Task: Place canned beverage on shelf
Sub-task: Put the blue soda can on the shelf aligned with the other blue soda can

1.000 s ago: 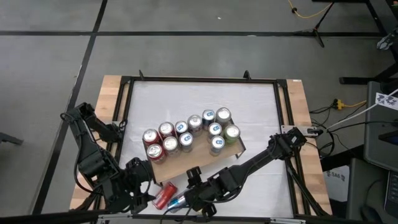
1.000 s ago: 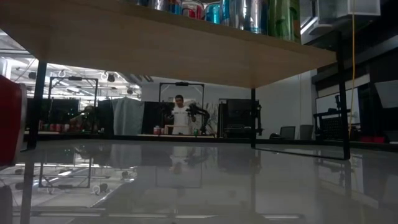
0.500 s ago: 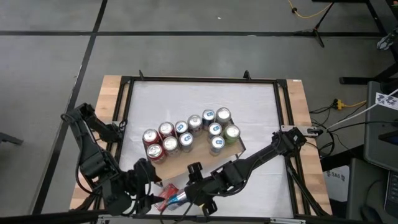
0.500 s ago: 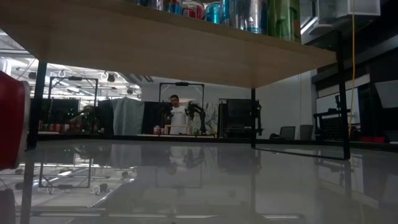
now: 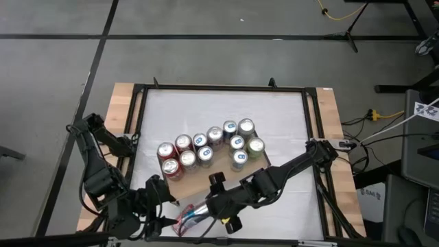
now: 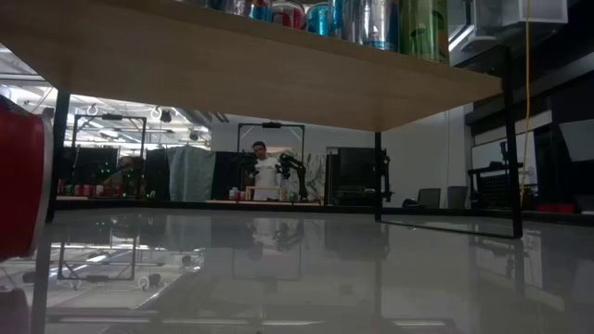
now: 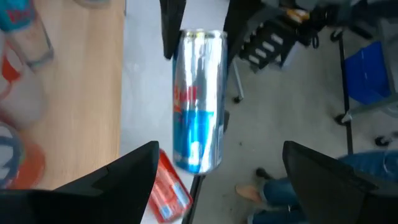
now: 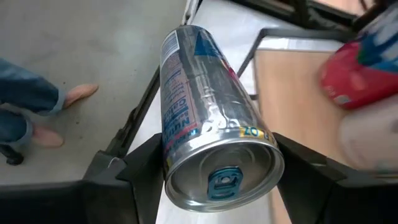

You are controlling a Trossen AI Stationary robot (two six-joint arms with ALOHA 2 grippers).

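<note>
A slim silver-and-blue can (image 5: pixel 194 211) hangs near the table's front edge with my right gripper (image 5: pixel 208 208) shut on it. In the right wrist view its tab end (image 8: pixel 222 180) faces the camera. My left gripper (image 7: pixel 221 152) is open just to the can's left, pointing at the can (image 7: pixel 198 99) with nothing between its fingers. The shelf (image 5: pixel 206 180) stands mid-table, its wooden board carrying several upright cans (image 5: pixel 206 147). A red can (image 7: pixel 171 193) lies on its side on the tabletop below the held can. My right gripper pinches the silver-and-blue can's side wall near its tab end (image 8: pixel 177 134) between its two fingers. The fingers slant downward from the table's right side and run along the can's length. The can is tilted, clear of the table, its other end (image 7: pixel 198 163) pointing away from the gripper.
The shelf's underside (image 6: pixel 232 65) spans the low view, with thin black legs (image 6: pixel 513 139) at the right. The red can (image 6: pixel 19 181) shows at that view's left edge. A person's shoes and legs (image 8: pixel 37 118) are on the floor beyond the table's front edge.
My right gripper has risen with the silver-and-blue can and drawn a little toward the shelf, lifting the can higher above the red can. My left gripper has stayed in place but turned at the wrist toward the held can.
</note>
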